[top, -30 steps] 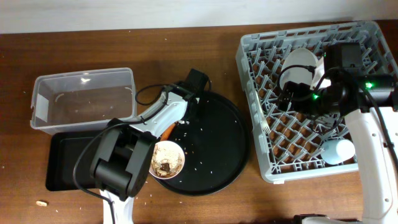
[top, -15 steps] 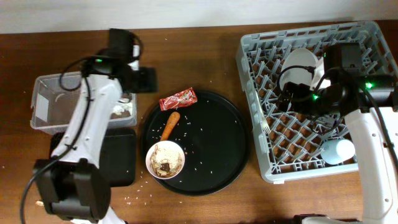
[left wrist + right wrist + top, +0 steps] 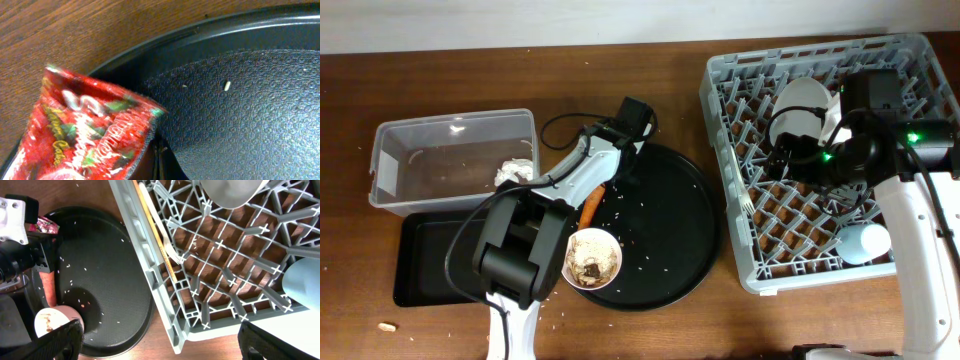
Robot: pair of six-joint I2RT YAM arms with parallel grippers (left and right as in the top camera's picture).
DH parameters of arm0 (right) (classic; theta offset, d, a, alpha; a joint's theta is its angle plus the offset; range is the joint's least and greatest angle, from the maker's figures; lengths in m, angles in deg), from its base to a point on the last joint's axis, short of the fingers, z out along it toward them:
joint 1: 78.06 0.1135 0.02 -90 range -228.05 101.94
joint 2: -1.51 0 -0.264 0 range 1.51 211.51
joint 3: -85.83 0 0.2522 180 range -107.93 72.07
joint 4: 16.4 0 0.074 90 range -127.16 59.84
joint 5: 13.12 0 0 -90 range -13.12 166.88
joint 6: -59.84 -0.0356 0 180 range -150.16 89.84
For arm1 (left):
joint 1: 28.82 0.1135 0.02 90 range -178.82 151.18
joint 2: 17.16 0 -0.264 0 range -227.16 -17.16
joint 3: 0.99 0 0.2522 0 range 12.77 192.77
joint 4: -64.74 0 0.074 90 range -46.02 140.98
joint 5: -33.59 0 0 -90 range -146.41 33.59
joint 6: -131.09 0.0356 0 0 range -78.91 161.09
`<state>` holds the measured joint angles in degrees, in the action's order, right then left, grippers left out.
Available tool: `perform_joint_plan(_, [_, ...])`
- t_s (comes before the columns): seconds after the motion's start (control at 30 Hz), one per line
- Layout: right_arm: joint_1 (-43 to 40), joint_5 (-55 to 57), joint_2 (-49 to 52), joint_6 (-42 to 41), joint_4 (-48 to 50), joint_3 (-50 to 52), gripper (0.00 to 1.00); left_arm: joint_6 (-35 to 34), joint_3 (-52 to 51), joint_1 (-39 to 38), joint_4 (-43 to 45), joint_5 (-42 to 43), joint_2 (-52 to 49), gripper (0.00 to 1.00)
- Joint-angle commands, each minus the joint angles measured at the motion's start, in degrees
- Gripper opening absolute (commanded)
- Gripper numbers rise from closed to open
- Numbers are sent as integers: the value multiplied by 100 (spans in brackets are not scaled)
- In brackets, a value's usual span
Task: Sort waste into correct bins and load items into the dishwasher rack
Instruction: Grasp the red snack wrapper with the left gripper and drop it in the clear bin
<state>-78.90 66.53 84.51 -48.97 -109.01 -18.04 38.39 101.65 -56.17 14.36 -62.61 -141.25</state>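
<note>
Hovering: left gripper (image 3: 618,152) over red wrapper (image 3: 85,135), grasp can't be told | wrapper straddles round black tray (image 3: 670,220) far-left rim; carrot (image 3: 590,206) just nearer; tray's right half open | right gripper (image 3: 160,327) spread above dishwasher rack (image 3: 718,140) left edge, unmoved | left arm came right from clear tub (image 3: 390,150); tissue (image 3: 512,172) inside.

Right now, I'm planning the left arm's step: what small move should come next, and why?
Probably make sure the left fingers are closed on the red snack wrapper, then lift. It lies on the round black tray's rim, at the lower left of the left wrist view, and whether it's already gripped can't be told.
</note>
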Motion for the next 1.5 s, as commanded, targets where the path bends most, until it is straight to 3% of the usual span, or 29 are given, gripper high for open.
perform_joint_plan(0.0, [-35,55,-116,55,17,-11,98,63,101,-28,-234,52,-175,0])
perform_joint_plan(0.13, [-35,55,-116,55,17,-11,98,107,321,-98,-446,-476,234,3])
perform_joint_plan(0.17, [-35,55,-116,55,17,-11,98,151,308,-105,-431,-481,205,25])
perform_joint_plan(0.2, [-35,55,-116,55,20,-11,98,251,304,-107,-407,-481,197,42])
perform_joint_plan(0.23, [-35,55,-116,57,20,-11,98,365,304,-125,-348,-483,197,50])
perform_joint_plan(0.37, [-35,57,-116,57,24,-11,98,492,304,-450,-17,-1034,146,63])
perform_joint_plan(0.43, [-35,57,-116,57,22,-11,98,516,304,-463,22,-1274,-125,60])
perform_joint_plan(0.57, [-35,57,-111,57,24,-11,98,514,304,-463,96,-1871,-308,39])
perform_joint_plan(0.7, [-35,57,-111,57,20,-11,98,511,304,-463,114,-1871,-330,2])
perform_joint_plan(0.73, [-35,57,-111,57,20,-11,98,501,306,-483,105,-1869,-328,0])
perform_joint_plan(0.9, [-35,55,-111,57,15,-11,98,402,330,-577,-317,-1985,385,3])
perform_joint_plan(0.93, [-35,52,-111,103,13,-11,98,396,330,-398,-382,-1923,411,11])
perform_joint_plan(1.0, [-35,55,-111,203,-11,-11,98,400,330,275,-586,-765,422,35])
perform_joint_plan(1.03, [-35,55,-111,203,-7,-11,98,404,330,673,-634,-33,468,39])
perform_joint_plan(1.1, [-35,55,-111,203,-2,-11,98,684,330,1185,-675,529,498,46])
perform_joint_plan(1.3, [-35,55,-111,203,-4,-11,98,1751,319,1606,-1062,1770,496,45])
perform_joint_plan(1.33, [-35,55,-111,201,-2,-11,98,1779,319,1591,-1158,1954,496,41])
perform_joint_plan(1.37, [-35,55,-109,203,-2,-11,98,1779,321,1534,-1244,1956,514,36])
perform_joint_plan(1.43, [-35,55,-109,203,2,-11,98,1786,321,1316,-1386,1878,702,39])
perform_joint_plan(1.47, [-35,55,-109,203,2,-11,98,1781,313,876,-1390,1342,697,41])
